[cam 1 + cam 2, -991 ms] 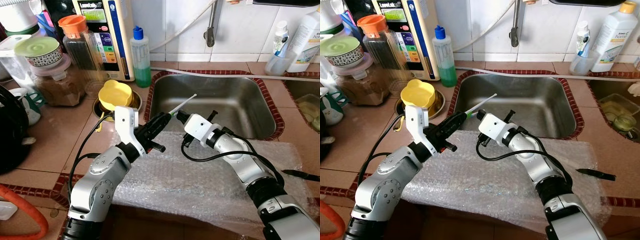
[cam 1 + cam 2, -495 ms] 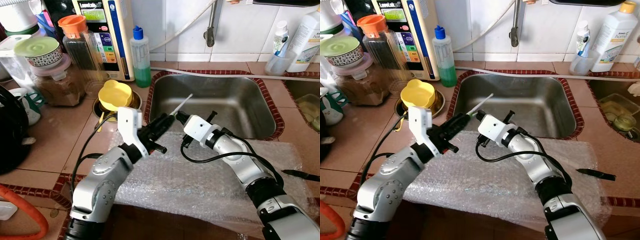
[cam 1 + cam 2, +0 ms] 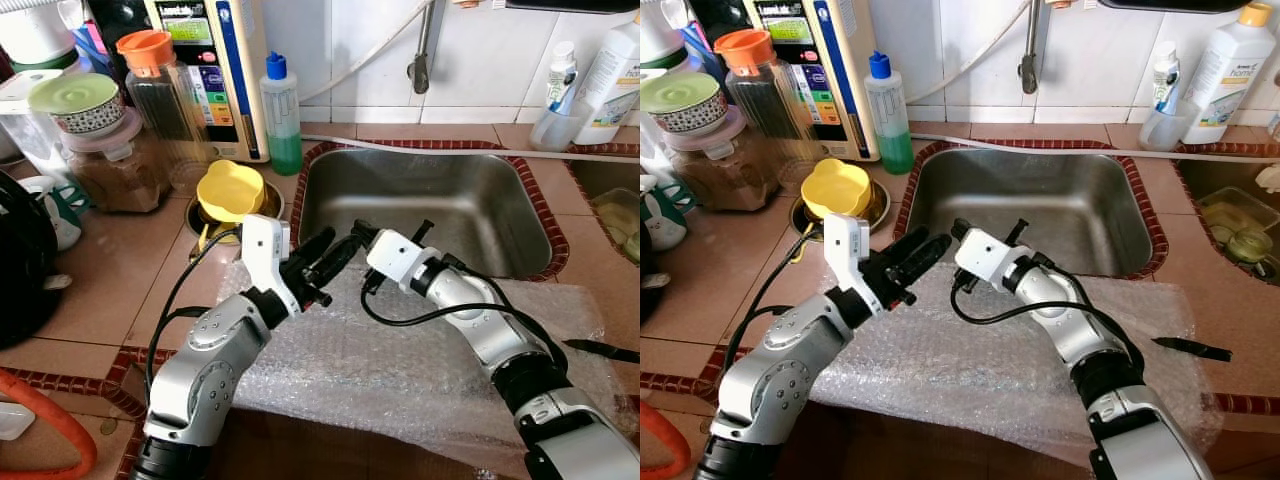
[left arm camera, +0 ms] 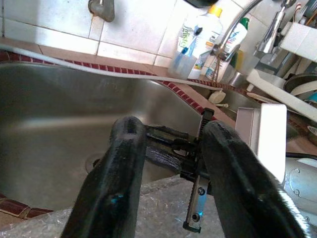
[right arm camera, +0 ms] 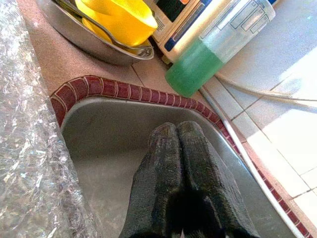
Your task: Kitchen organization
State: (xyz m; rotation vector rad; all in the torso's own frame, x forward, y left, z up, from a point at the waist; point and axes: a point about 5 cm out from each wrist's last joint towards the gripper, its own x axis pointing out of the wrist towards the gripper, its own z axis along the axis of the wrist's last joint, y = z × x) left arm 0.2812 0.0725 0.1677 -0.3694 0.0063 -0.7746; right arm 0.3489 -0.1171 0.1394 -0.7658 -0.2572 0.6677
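Left gripper (image 3: pixel 328 258) fingers apart, empty, at steel sink (image 3: pixel 500 230) front-left rim; right gripper (image 3: pixel 357 231) pressed closed, empty, touching close beside.

A stainless steel sink (image 3: pixel 430 205) was set into the tiled counter. Left of it, a yellow lobed cup (image 3: pixel 229 189) sat in a shallow steel dish (image 3: pixel 266 205). Before the sink, a clear bubble-wrap sheet (image 3: pixel 400 365) was spread.

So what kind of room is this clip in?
A home kitchen counter, most likely: a steel sink set in tiled worktop, a bottle of green dish soap, and food jars beside it.
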